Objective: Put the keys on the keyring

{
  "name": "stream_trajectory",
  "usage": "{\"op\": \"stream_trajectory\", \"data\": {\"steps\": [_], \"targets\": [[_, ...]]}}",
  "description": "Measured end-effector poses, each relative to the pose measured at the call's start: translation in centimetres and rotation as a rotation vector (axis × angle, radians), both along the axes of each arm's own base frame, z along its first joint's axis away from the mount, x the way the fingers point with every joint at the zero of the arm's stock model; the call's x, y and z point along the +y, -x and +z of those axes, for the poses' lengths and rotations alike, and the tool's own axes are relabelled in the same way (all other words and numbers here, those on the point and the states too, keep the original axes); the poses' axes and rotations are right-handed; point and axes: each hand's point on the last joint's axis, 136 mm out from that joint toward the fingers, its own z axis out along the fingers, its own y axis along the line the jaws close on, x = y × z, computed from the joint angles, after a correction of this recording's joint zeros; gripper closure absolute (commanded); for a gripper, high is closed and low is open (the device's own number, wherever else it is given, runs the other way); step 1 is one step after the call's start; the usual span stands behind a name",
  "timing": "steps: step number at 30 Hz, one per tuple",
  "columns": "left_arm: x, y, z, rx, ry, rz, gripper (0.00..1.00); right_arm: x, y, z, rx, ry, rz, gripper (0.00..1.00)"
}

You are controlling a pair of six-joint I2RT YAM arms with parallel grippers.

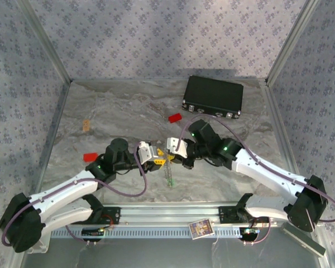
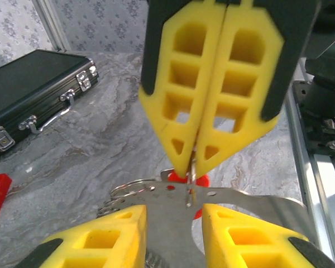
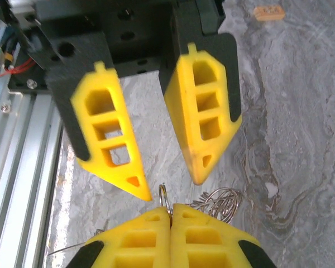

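Observation:
Both grippers meet at mid-table. My right gripper (image 3: 171,209) (image 1: 172,156) is shut on a thin silvery ring, the keyring (image 3: 163,194), whose loop pokes up between its fingertips. In the left wrist view the same gripper (image 2: 192,169) pinches that ring edge-on, just over a red key head (image 2: 181,177). My left gripper (image 2: 173,211) (image 1: 159,162) (image 3: 172,187) faces it with jaws apart. A flat silvery metal piece (image 2: 173,223) lies in their gap. A bunch of coiled wire rings (image 3: 222,201) (image 2: 123,192) hangs beside the pinched ring. The green key hangs below the grippers.
A black case (image 1: 213,96) (image 2: 33,84) lies at the back right. One red block (image 1: 174,118) rests in front of it, another (image 1: 90,157) at the left. A small tan piece (image 1: 86,125) lies far left. The aluminium rail (image 1: 167,215) runs along the near edge.

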Motion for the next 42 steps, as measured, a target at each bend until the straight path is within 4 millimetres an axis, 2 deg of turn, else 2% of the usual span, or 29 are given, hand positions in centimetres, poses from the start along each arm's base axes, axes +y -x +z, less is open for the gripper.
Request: {"op": "stream_trajectory", "data": {"steps": [5, 17, 25, 26, 27, 28, 29, 32, 36, 42], "targets": [[-0.1, 0.5, 0.1, 0.013, 0.01, -0.025, 0.78, 0.1, 0.1, -1.0, 0.01, 0.033, 0.006, 1.0], [-0.2, 0.5, 0.1, 0.018, 0.011, -0.028, 0.78, 0.4, 0.4, -0.7, 0.01, 0.02, 0.02, 1.0], [-0.4, 0.5, -0.5, 0.034, -0.001, -0.032, 1.0, 0.6, 0.4, -0.5, 0.009, 0.008, 0.027, 1.0], [-0.4, 0.5, -0.5, 0.031, -0.002, -0.033, 1.0, 0.6, 0.4, -0.5, 0.009, 0.007, 0.028, 0.94], [-0.4, 0.6, -0.4, 0.03, -0.001, -0.033, 1.0, 0.6, 0.4, -0.5, 0.009, 0.006, 0.027, 0.79], [-0.4, 0.6, -0.4, 0.028, 0.001, -0.033, 1.0, 0.6, 0.4, -0.4, 0.015, 0.0, 0.025, 0.69], [-0.3, 0.5, -0.3, 0.025, 0.003, -0.03, 1.0, 0.7, 0.3, -0.2, 0.018, -0.013, 0.025, 0.65], [-0.3, 0.5, 0.0, 0.015, 0.026, -0.022, 1.0, 0.4, -0.1, 0.7, 0.016, -0.083, 0.003, 0.62], [-0.2, 0.6, 0.0, 0.028, 0.083, -0.009, 1.0, -1.3, -1.0, 1.3, 0.007, -0.171, -0.073, 0.62], [-0.3, 0.5, 0.2, 0.044, 0.141, 0.002, 1.0, -1.5, -0.8, 0.6, 0.044, -0.215, -0.105, 0.63]]}}
